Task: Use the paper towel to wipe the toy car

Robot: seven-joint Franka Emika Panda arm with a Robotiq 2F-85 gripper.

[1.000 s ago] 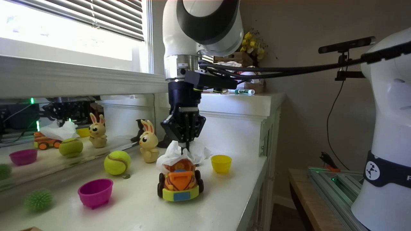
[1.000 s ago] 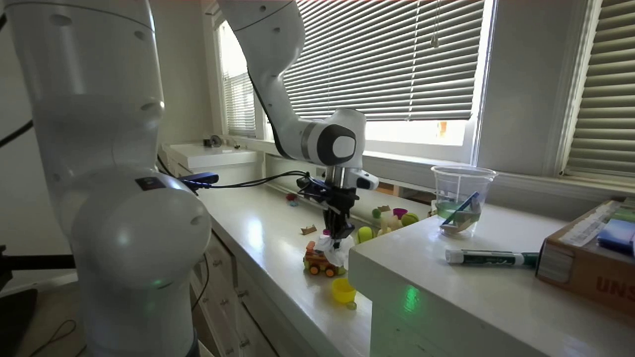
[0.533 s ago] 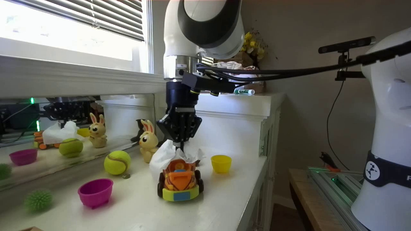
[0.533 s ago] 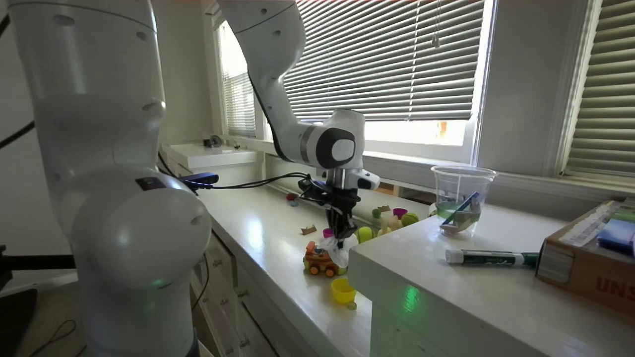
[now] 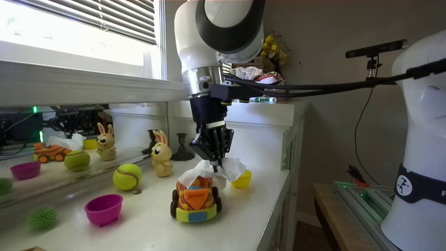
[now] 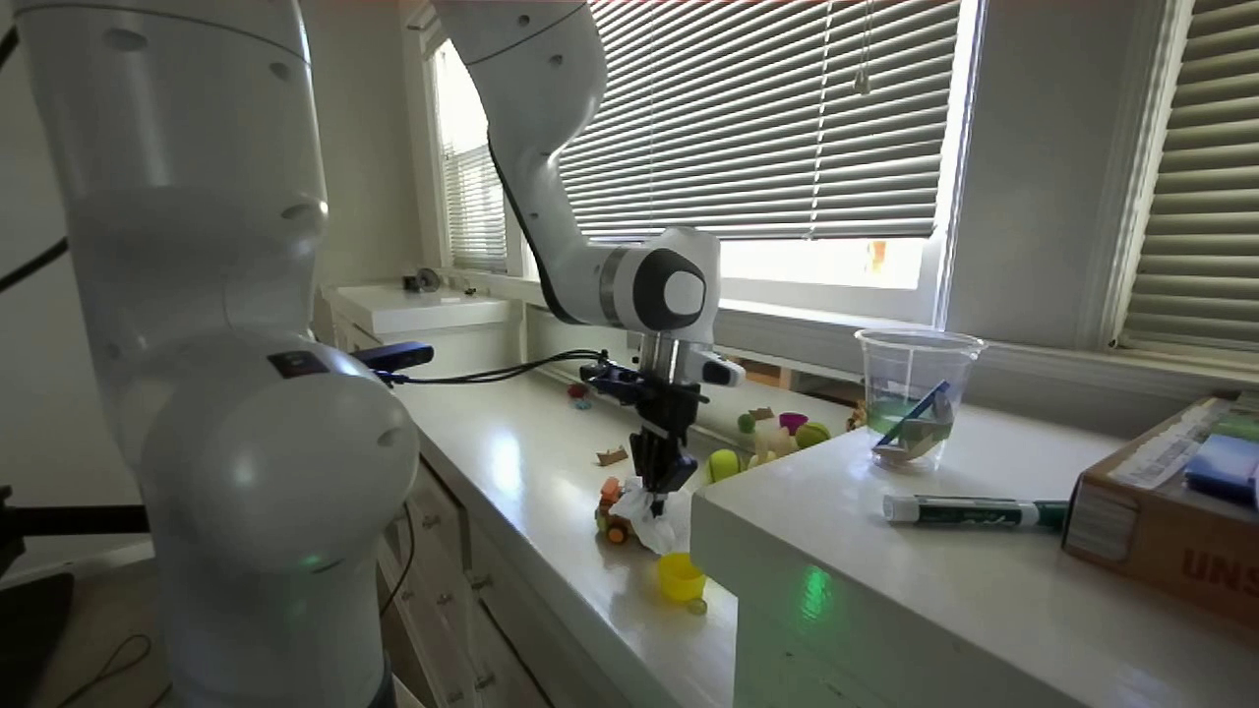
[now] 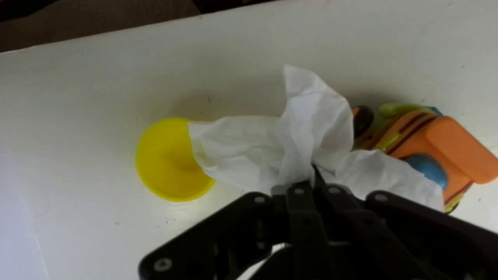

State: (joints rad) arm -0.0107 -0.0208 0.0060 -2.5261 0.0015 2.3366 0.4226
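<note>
My gripper (image 5: 216, 168) points down and is shut on the crumpled white paper towel (image 5: 201, 170), just behind and above the toy car. The orange toy car (image 5: 195, 201) with lime-green bumper and black wheels stands on the white counter. One flap of the towel lies over the car's rear top; the rest hangs beside the car. In the wrist view the fingertips (image 7: 314, 179) pinch the towel (image 7: 249, 149), and the car (image 7: 459, 151) is at the right, partly covered. In an exterior view the towel (image 6: 639, 516) hides most of the car (image 6: 610, 489).
A yellow cup (image 5: 243, 180) stands close by, partly behind the towel; it also shows in the wrist view (image 7: 171, 159). A tennis ball (image 5: 127, 176), rabbit toy (image 5: 162, 155), magenta cup (image 5: 104, 210) and green spiky ball (image 5: 41, 218) stand toward the mirror. A raised white cabinet (image 5: 244, 116) stands behind.
My gripper first shifted slightly left, then swung right and tilted, carrying the towel across the car's rear toward the yellow cup. The car has shifted very slightly.
</note>
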